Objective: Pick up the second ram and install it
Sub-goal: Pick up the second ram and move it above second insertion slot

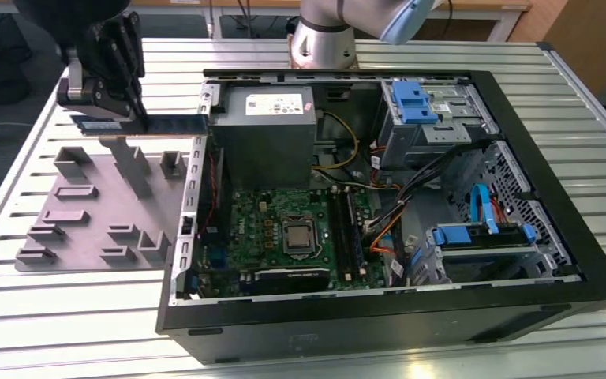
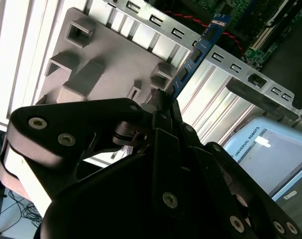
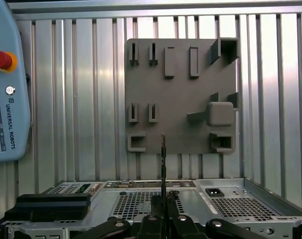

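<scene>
The memory stick point(image 1: 168, 121) is up in the air, clamped near its middle by the gripper point(image 1: 124, 110), whose fingers are closed on it. It hangs above the gray tray point(image 1: 82, 213), seemingly level, pointing toward the open computer case point(image 1: 555, 158).

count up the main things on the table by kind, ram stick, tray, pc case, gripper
ram stick: 1, held in the gripper above the tray
gripper: 1, shut on the ram stick
gray tray: 1, on the table beside the case
open pc case: 1
total: 4
</scene>
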Motion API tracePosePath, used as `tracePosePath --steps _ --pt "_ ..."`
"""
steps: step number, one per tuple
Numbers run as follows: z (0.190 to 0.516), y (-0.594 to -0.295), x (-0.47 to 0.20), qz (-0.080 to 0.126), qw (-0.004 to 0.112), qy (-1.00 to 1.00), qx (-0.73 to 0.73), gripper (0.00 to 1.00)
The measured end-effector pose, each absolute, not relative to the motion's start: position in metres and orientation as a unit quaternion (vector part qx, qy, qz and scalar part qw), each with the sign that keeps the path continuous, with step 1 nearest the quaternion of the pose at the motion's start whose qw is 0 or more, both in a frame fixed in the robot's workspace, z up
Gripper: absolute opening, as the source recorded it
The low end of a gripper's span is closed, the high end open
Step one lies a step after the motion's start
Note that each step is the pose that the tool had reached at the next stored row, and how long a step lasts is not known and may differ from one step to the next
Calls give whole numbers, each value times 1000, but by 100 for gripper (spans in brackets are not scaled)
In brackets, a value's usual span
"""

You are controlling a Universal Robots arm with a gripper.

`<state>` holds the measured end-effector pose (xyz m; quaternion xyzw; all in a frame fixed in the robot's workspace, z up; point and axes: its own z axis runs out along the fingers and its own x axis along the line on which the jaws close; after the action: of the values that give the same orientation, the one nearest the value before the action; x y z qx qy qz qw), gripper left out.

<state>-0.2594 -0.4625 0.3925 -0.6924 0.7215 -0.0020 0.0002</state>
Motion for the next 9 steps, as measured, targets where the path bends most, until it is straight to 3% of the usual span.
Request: tracePosePath --steps 9 --pt "393 -462 -250 -2 0 721 -692 14"
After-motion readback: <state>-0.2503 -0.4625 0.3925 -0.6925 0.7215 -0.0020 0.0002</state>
